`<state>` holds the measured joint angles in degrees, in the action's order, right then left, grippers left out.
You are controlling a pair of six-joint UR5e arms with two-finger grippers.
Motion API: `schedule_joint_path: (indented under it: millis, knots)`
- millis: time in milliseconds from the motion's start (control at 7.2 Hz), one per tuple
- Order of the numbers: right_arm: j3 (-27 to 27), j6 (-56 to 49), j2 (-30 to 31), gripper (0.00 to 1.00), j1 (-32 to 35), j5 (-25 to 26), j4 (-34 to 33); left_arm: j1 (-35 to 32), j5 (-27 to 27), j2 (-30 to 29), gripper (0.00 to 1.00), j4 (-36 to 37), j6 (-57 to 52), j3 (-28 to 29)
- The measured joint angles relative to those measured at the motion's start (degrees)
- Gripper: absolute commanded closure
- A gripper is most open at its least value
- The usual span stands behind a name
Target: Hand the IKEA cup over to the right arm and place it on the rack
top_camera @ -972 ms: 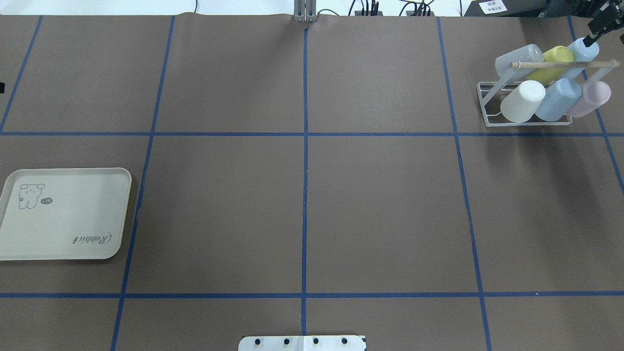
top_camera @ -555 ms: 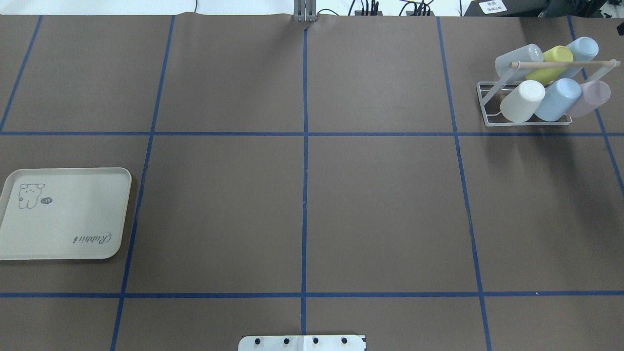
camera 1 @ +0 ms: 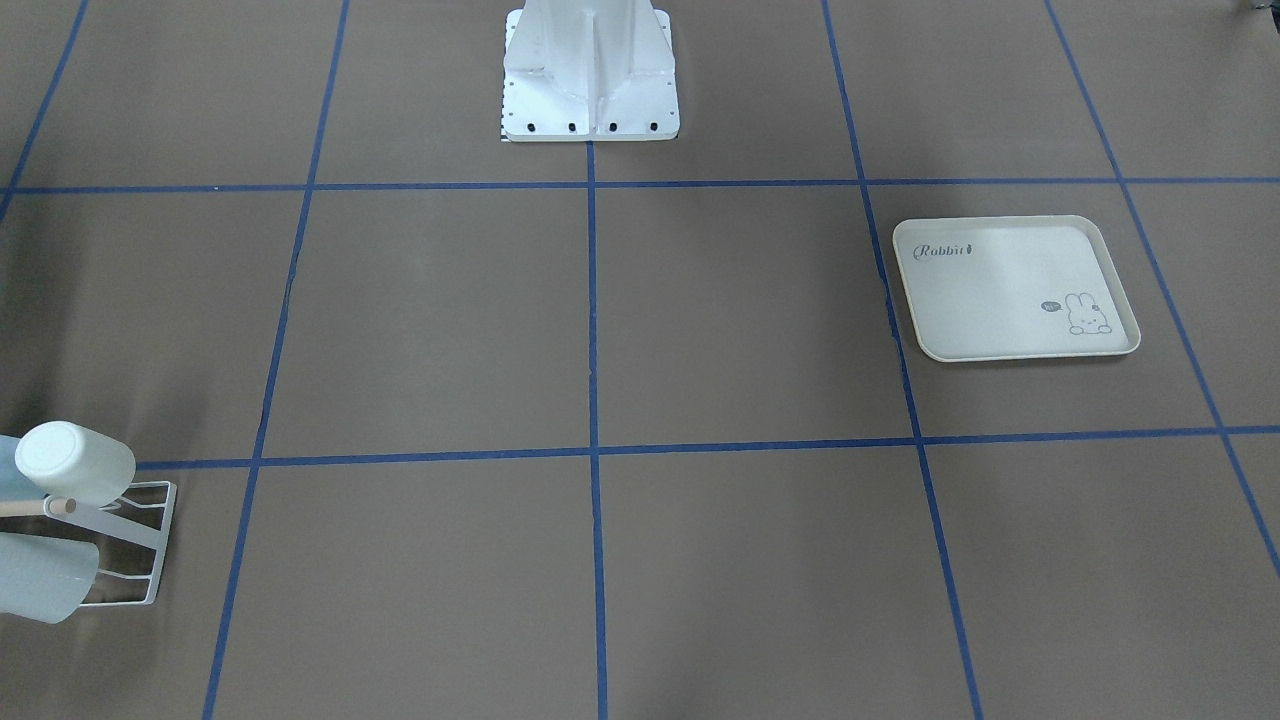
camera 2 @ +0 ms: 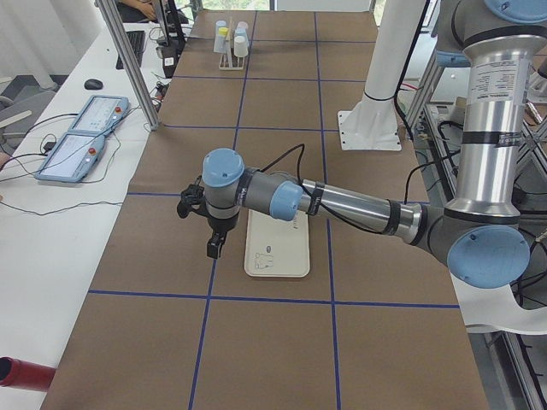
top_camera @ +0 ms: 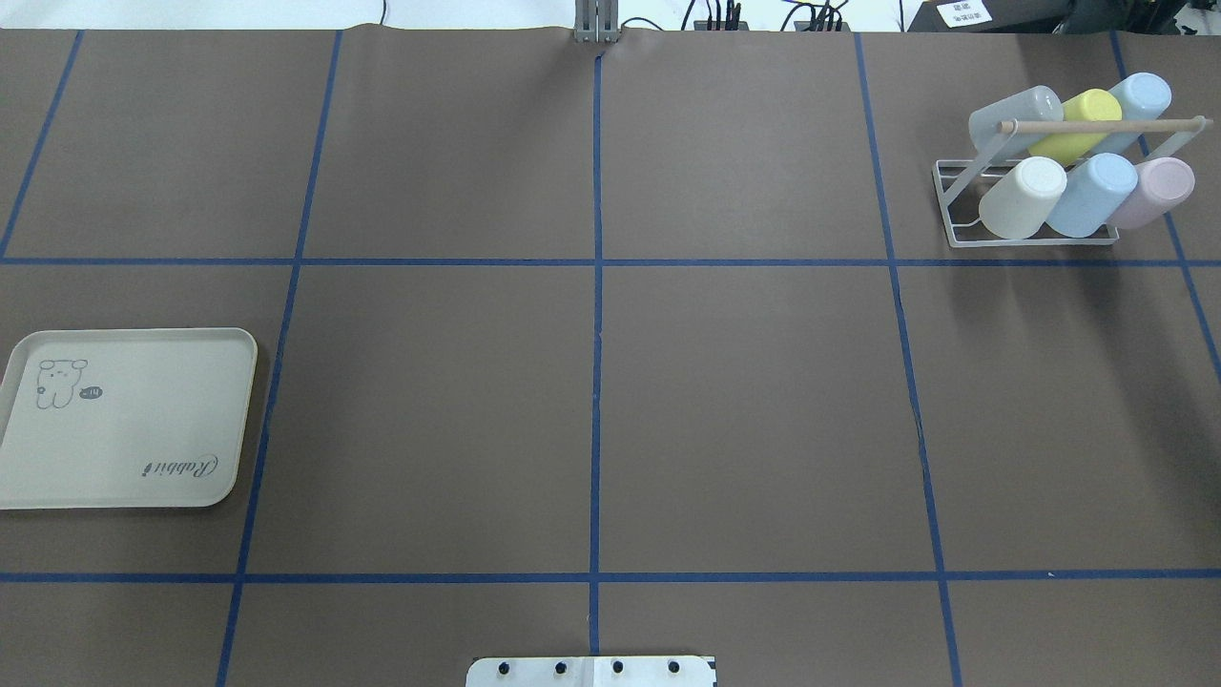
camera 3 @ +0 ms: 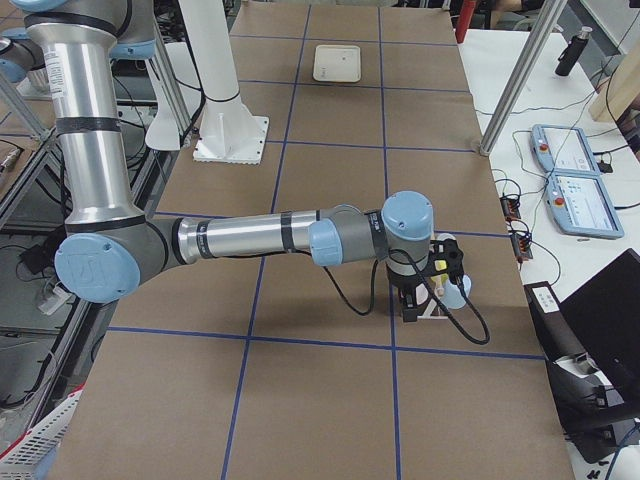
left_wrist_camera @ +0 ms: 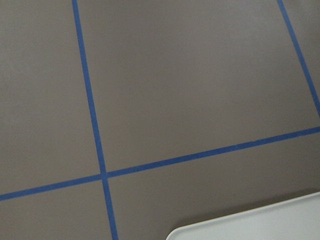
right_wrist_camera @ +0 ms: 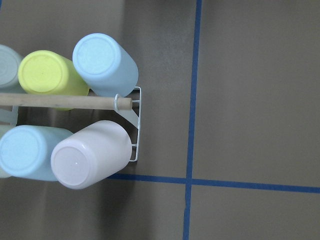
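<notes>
Right wrist-mounted view: the rack lies just below my right hand, its cups slanting. I cannot tell how far the hand is open.

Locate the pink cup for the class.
In the overhead view the pink cup sits far right on the white wire rack, ending the near row beside a blue cup.

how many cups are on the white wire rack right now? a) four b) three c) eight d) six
d: the overhead view shows six cups on the rack, three in the far row and three in the near row
</notes>
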<state>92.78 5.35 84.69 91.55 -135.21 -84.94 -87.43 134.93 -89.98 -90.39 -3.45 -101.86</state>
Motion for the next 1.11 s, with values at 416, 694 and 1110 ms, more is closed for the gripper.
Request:
schedule_joint_path:
  millis: [416,694,1110]
  knots:
    - [0.8,0.0,1.2,0.01,-0.2,0.0,0.6,-1.9,0.0,3.1,0.00,5.4,-3.0,-0.5]
    - [0.9,0.2,1.5,0.01,-0.6,-1.0,0.5,-2.3,0.1,6.7,0.00,4.6,-2.5,-1.0]
    - [1.1,0.1,2.9,0.01,-1.6,0.0,0.5,-2.6,0.4,8.2,0.00,3.7,-2.3,-1.0]
